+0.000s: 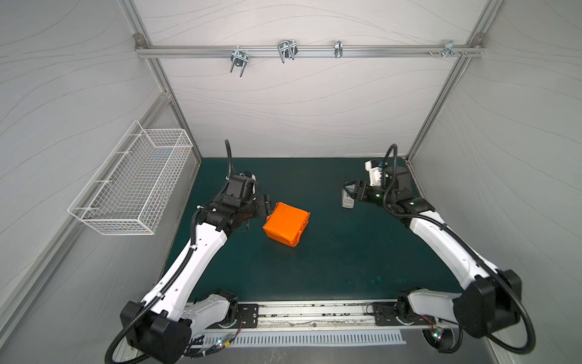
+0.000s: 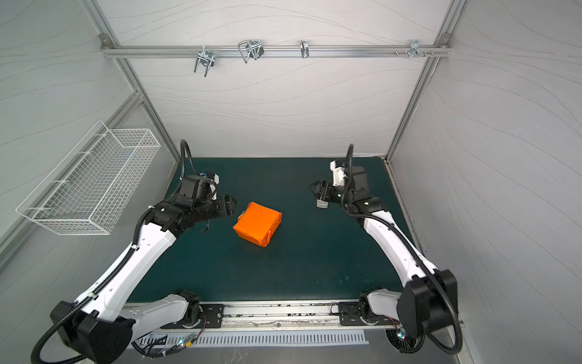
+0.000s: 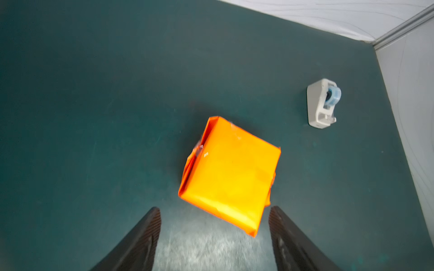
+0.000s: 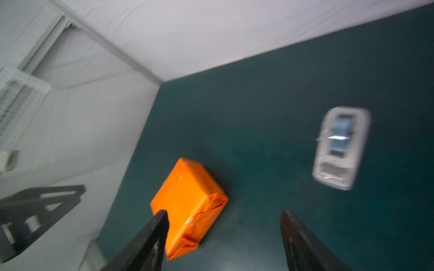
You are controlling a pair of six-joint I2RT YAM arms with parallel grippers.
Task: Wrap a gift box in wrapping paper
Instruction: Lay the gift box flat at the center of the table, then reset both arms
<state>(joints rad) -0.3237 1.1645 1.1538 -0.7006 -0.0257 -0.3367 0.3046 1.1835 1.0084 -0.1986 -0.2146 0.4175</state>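
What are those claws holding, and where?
Nothing: left gripper and right gripper stand open; the wrapped gift box and tape dispenser lie free.

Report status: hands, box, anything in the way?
Both hands open, empty: left hand by box, right hand near dispenser. Box wrapped in paper, on mat. Nothing in the way.

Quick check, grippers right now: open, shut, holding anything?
Left gripper: open, holding nothing.
Right gripper: open, holding nothing.
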